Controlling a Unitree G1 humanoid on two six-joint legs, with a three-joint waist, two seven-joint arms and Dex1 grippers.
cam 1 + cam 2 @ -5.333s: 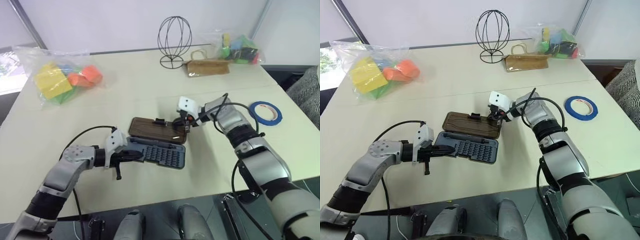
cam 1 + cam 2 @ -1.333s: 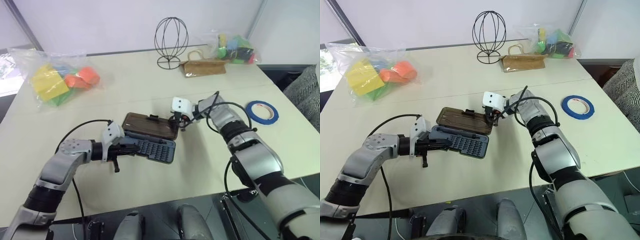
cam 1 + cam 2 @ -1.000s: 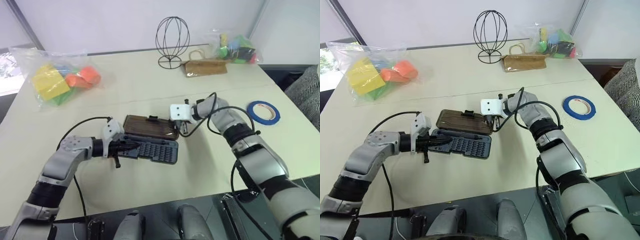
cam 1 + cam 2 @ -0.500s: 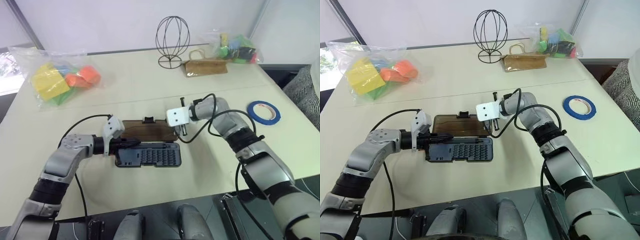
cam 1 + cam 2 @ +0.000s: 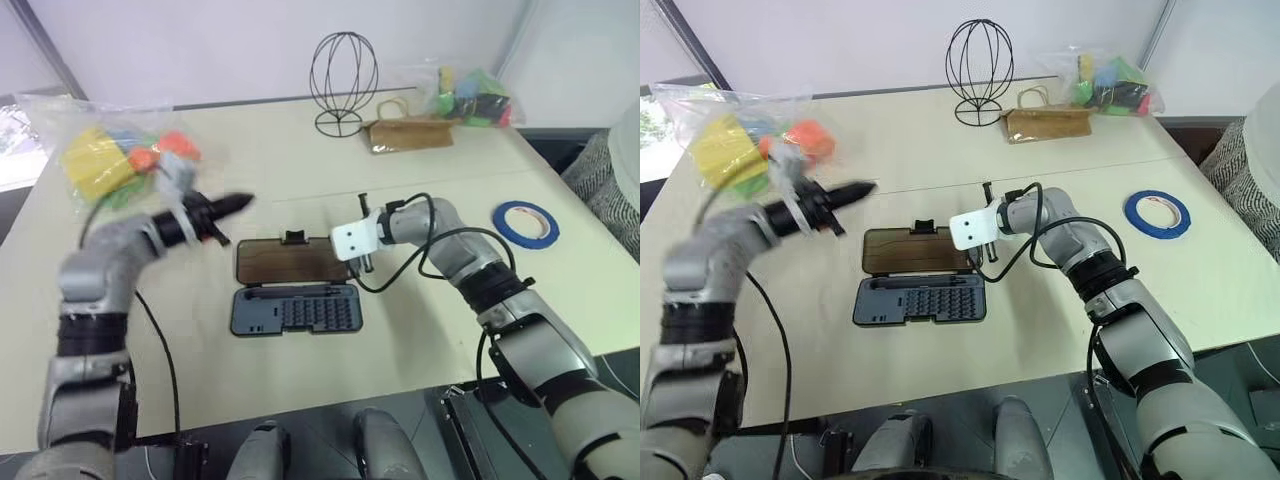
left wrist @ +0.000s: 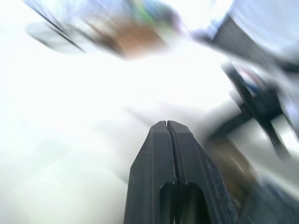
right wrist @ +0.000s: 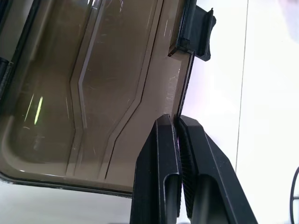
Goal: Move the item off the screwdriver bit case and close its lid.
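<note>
Two flat halves of the screwdriver bit case (image 5: 294, 288) are seen open at the desk's (image 5: 420, 340) middle. Its lid (image 7: 93, 93) could be pushed, not lifted, by the pinched-shut right gripper (image 7: 177, 128). At 10 o'clock, the shut left gripper (image 5: 236, 203) is raised. At 3 o'clock, the blue tape (image 5: 525, 222) is parked.

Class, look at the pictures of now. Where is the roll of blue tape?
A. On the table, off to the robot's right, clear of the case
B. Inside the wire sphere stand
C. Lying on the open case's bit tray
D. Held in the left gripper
A: the roll of blue tape lies flat on the table to the robot's right, apart from the open screwdriver bit case.
</note>
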